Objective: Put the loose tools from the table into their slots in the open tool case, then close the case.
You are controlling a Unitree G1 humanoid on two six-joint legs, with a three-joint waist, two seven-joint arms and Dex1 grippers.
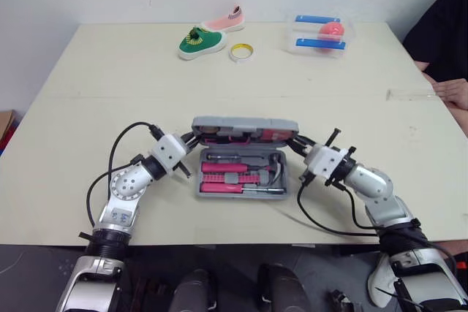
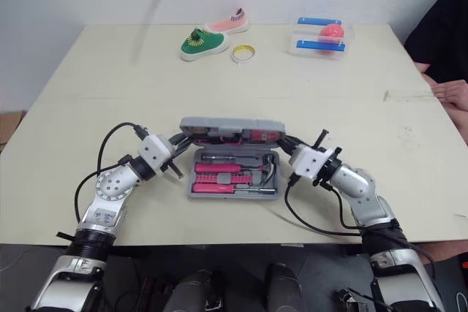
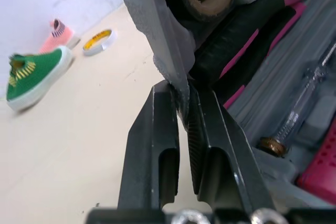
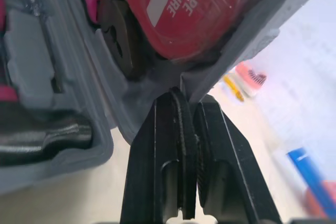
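1. The tool case (image 1: 240,180) sits open near the front edge of the table (image 1: 110,93), in the middle, between the robot's two arms.
2. Its grey lid (image 1: 245,123) is partly raised along the far side and tilts over the base – neither flat open nor closed.
3. The left gripper (image 3: 181,95) is at the lid's left end. Its two black fingers are clamped tight on the lid's thin grey edge.
4. The right gripper (image 4: 186,100) is at the lid's right end, pinching the rim at the corner in the same way, with the plastic squeezed between the pads.
5. Pink-handled tools (image 1: 223,168) lie in rows in the slots of the base.
6. A red tape measure (image 4: 184,9) sits inside the lid, just above where the right gripper holds it. Black-and-pink handles (image 3: 236,51) are tucked into the lid at the left end.
7. At the far side of the table, well apart from the case, are a green shoe (image 1: 201,42), a pink shoe (image 1: 225,20) behind it, and a roll of tape (image 1: 241,51) beside them.
8. Farther to the right stands a clear box (image 1: 322,36) with blue strips and something pink inside.
9. A person's hand (image 1: 453,93) rests at the table's right edge.
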